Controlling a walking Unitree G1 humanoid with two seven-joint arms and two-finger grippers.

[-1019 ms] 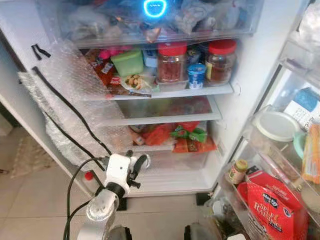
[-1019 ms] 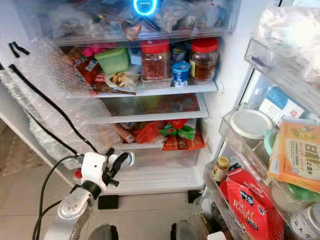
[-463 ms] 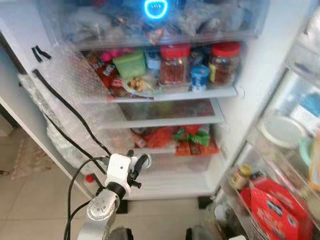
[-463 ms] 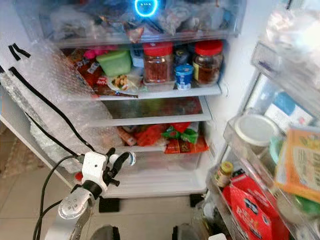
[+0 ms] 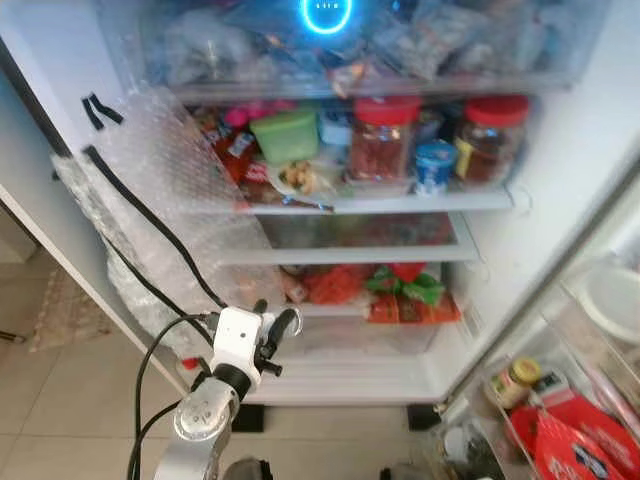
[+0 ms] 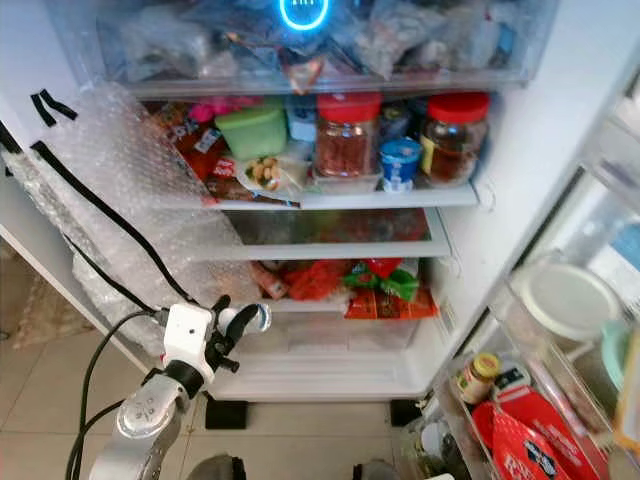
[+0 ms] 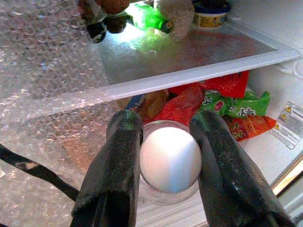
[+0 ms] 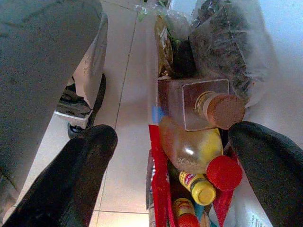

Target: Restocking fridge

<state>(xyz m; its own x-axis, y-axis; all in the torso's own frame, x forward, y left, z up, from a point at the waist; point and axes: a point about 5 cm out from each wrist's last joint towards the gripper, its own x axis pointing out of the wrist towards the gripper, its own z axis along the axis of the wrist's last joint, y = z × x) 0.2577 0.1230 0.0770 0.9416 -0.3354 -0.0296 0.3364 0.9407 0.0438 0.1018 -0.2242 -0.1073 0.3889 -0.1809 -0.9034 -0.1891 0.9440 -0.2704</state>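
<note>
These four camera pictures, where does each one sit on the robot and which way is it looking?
Left eye view: on the head, looking down into the open fridge; left arm and left hand show.
Right eye view: the head's other eye, same scene, slightly shifted.
Left wrist view: on the left wrist, looking along two black fingers shut on a white-capped bottle, toward the shelves.
Right wrist view: on the right wrist, right hand open, looking down at bottles and floor.
Both eyes share the red-lidded jars.

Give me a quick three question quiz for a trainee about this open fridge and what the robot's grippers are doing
1. True or false: the left gripper is shut on a white-capped bottle.
2. Lid colour of the two jars on the upper shelf: A blue, B red, C green?
3. Fill in: the right gripper is ____ above bottles.

Key: 1 true; 2 B; 3 open.
</note>
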